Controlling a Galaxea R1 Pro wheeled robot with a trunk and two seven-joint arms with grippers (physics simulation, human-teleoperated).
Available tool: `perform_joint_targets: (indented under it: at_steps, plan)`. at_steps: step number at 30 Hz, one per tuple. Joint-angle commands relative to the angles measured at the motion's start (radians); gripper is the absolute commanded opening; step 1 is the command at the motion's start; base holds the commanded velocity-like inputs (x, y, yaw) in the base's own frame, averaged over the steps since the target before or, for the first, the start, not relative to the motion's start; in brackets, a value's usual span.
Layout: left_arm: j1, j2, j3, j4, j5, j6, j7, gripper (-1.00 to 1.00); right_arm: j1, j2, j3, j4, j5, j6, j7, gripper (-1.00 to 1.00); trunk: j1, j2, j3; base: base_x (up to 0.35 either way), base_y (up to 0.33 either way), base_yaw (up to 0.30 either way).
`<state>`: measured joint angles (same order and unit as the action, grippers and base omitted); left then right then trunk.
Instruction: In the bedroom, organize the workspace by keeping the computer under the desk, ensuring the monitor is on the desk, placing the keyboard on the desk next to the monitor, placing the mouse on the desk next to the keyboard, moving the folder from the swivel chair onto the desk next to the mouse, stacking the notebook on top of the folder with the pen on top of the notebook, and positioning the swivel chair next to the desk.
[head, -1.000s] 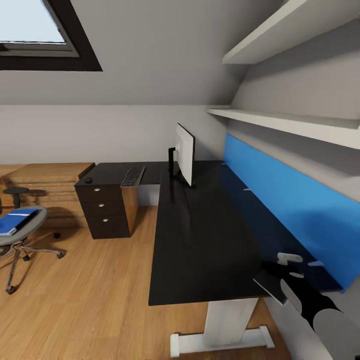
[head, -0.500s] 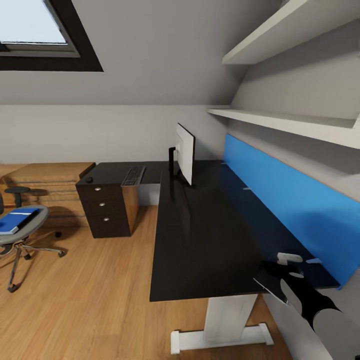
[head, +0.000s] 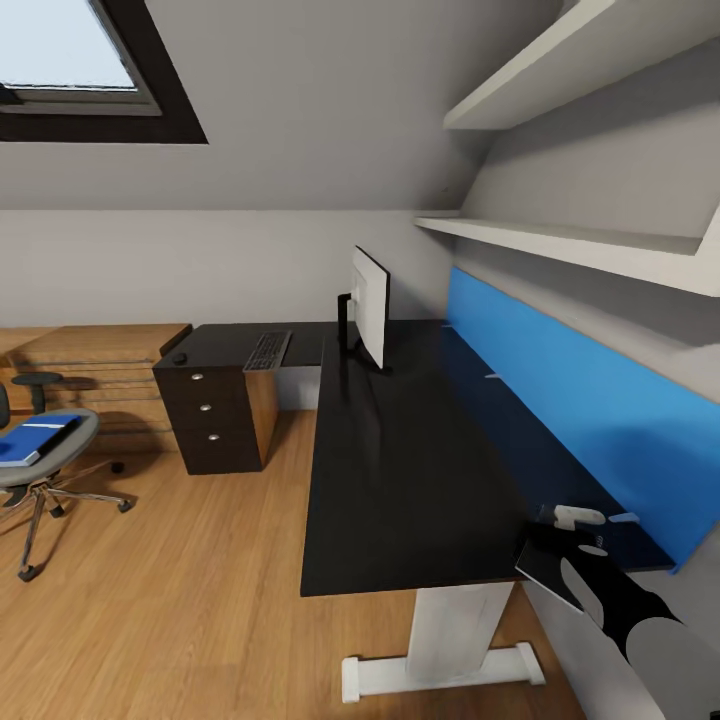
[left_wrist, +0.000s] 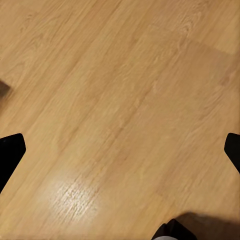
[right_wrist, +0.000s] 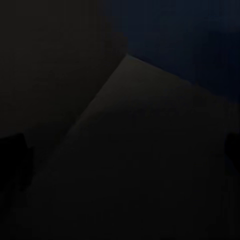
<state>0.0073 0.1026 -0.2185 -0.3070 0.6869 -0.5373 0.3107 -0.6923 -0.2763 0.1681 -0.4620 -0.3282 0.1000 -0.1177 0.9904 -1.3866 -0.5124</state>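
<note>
- The desk (head: 400, 470) runs up the centre of the head view, a glossy black surface with a blue back panel (head: 570, 400) along its right side.
- The monitor (head: 369, 308) stands upright on the surface at centre frame, seen nearly edge-on; the keyboard (head: 266, 351) lies on the surface to its left, above the drawer unit (head: 212, 420).
- A small dark object (head: 178, 358), possibly the mouse, sits on the surface left of the keyboard; it is too small to confirm.
- The swivel chair (head: 42, 455) stands at the left edge of the frame, well apart from the desk, with the folder (head: 33, 440) lying flat on its seat.
- Judged handling: the folder looks thin, light and fairly stiff, likely slick-covered. You would do best to pinch it at an overhanging edge rather than press down on the seat, since the chair may roll on its castors.
- Left gripper (left_wrist: 120, 150): in the left wrist view the fingertips sit at opposite frame edges over the bare wood floor (left_wrist: 120, 100), so it is wide apart and holding nothing.
- Right gripper: the right wrist view is too dark; you cannot tell its state. The right arm (head: 610, 600) shows at the lower right of the head view.
</note>
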Motion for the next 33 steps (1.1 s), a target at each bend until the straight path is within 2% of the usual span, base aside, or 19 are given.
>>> perform_joint_targets:
  at_steps: [1, 9, 16, 19, 33]
  plan:
    - [0.000, 0.001, -0.009, -0.003, 0.004, -0.001, 0.008, 1.00, 0.001, -0.001, 0.010, 0.023, -0.006, 0.009, -0.008, 1.00, 0.000, 0.000, -0.001, 0.000, 0.000, 0.000]
    - [0.000, 0.001, -0.009, -0.003, 0.005, -0.001, 0.008, 1.00, 0.001, 0.001, 0.017, 0.010, -0.004, 0.003, -0.008, 1.00, 0.000, 0.000, -0.001, 0.000, 0.000, 0.000]
    - [0.000, 0.000, -0.010, -0.003, 0.005, -0.001, 0.008, 1.00, 0.001, 0.002, 0.017, -0.051, -0.003, 0.003, -0.010, 1.00, 0.000, 0.000, 0.001, 0.000, 0.000, -0.001]
    - [0.000, 0.000, -0.010, -0.003, 0.005, -0.001, 0.008, 1.00, 0.003, 0.001, 0.015, -0.091, -0.003, 0.004, -0.011, 1.00, 0.000, 0.000, 0.004, 0.000, 0.000, -0.034]
    - [0.000, 0.000, -0.010, -0.001, 0.005, 0.000, 0.008, 1.00, 0.006, 0.000, 0.016, -0.167, -0.003, 0.010, -0.011, 1.00, 0.000, 0.000, 0.025, 0.000, 0.000, -0.061]
